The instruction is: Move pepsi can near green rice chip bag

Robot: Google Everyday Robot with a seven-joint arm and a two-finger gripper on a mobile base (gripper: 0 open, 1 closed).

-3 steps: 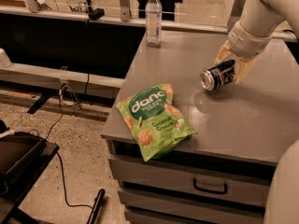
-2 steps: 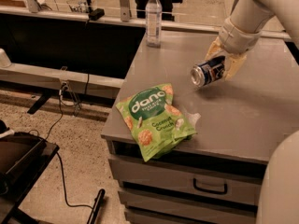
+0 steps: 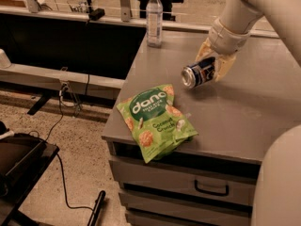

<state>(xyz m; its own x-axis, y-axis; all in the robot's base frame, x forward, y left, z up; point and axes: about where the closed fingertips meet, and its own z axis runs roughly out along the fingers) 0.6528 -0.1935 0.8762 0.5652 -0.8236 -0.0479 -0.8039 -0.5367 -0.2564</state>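
The pepsi can (image 3: 197, 73) is dark blue with a silver end and is held on its side, a little above the grey table top (image 3: 244, 112). My gripper (image 3: 212, 63) is shut on the can, with tan fingers (image 3: 226, 65) on either side of it. The green rice chip bag (image 3: 156, 120) lies flat at the table's front left corner, below and left of the can, with a gap of bare table between them.
A clear plastic water bottle (image 3: 154, 18) stands upright at the table's back left edge. Drawers (image 3: 207, 187) sit under the table top. A black cable (image 3: 63, 164) runs over the floor at left. My white arm (image 3: 263, 8) comes in from the upper right.
My gripper has carried the can leftwards, closer to the chip bag. The bag and the bottle have not moved.
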